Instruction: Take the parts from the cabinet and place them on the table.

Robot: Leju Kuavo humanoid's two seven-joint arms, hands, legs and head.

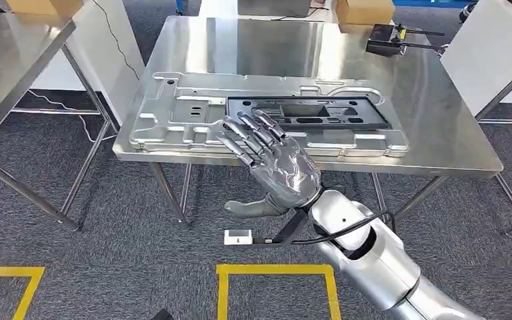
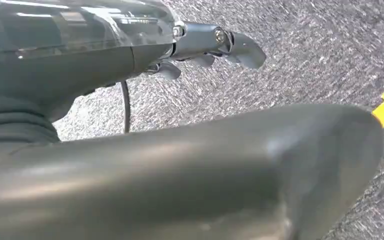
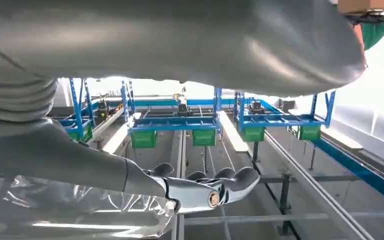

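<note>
Head view: right hand empty, fingers spread, in front of the table's near edge at frame centre.
The grey part with its black insert lies flat on the table, seemingly delivered.
Left wrist view: left hand over carpet, fingers partly hidden; grasp unclear.
Right wrist view: fingers hold nothing.

Glossy steel table, matt silver metal part, black plastic insert, rough grey carpet
</note>
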